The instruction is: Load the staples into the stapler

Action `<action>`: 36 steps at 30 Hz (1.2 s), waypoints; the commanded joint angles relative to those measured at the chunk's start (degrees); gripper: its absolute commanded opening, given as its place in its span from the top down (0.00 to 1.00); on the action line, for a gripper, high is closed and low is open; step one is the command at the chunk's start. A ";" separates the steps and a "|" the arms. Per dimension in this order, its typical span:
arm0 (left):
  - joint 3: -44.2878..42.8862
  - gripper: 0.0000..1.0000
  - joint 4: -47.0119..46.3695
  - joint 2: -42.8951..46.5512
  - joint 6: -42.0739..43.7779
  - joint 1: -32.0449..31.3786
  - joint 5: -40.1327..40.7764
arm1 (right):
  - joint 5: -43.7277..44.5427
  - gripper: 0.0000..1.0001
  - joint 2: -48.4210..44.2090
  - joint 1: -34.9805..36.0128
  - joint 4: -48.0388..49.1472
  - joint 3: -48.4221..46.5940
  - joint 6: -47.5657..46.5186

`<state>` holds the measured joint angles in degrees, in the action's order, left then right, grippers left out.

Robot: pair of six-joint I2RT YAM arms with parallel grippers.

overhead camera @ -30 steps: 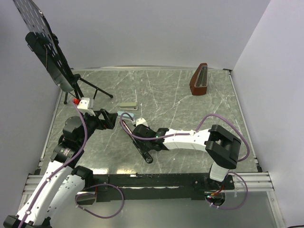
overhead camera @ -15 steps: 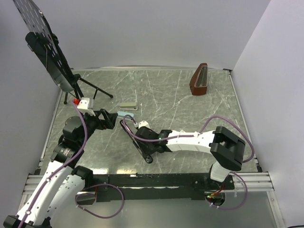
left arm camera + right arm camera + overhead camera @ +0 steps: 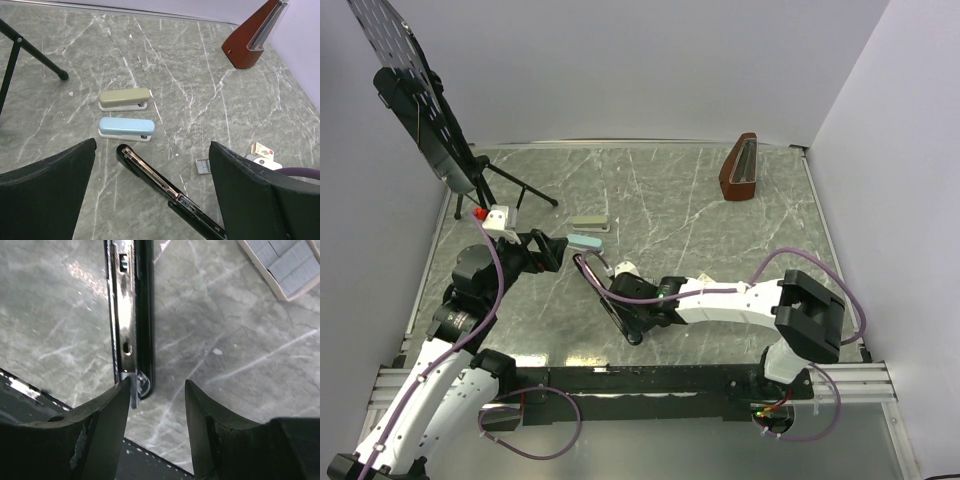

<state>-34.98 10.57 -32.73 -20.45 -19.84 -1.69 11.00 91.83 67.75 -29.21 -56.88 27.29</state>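
The black stapler (image 3: 592, 281) lies opened flat on the table, silvery rail up, running diagonally from far left to near right. It also shows in the left wrist view (image 3: 150, 173) and the right wrist view (image 3: 134, 310). My right gripper (image 3: 642, 316) is open, low over the stapler's near end (image 3: 157, 390). A small silvery piece (image 3: 133, 391) sits at that end against my left fingertip; I cannot tell whether it is staples. The open staple box (image 3: 282, 266) with grey strips lies beside the stapler (image 3: 203, 165). My left gripper (image 3: 552, 248) is open and empty above the stapler's far end (image 3: 152, 146).
A light-blue stapler (image 3: 126, 128) and a grey-green stapler (image 3: 124, 99) lie side by side just beyond the black one. A brown wedge-shaped case (image 3: 738, 168) stands at the back right. A black tripod with a perforated panel (image 3: 420, 110) stands at the back left.
My right gripper has moved along the stapler from its far half toward its near end. The left arm and the staplers have not moved.
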 commanded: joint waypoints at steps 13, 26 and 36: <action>-1.67 0.01 -0.81 -0.49 -0.47 0.32 -0.42 | 2.79 0.36 8.60 -3.15 9.96 -16.40 -11.03; -1.67 0.01 -0.72 -0.40 -1.09 0.32 -0.50 | 2.09 0.43 18.47 -4.46 12.86 -18.53 -9.45; 0.18 0.01 -3.89 -1.28 -6.53 0.32 -6.30 | 0.69 0.62 19.44 -5.17 17.34 -13.79 -10.41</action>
<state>-34.98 10.57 -33.30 -23.42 -19.53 -4.29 12.27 110.39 63.05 -14.52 -72.84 17.89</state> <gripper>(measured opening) 0.995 0.390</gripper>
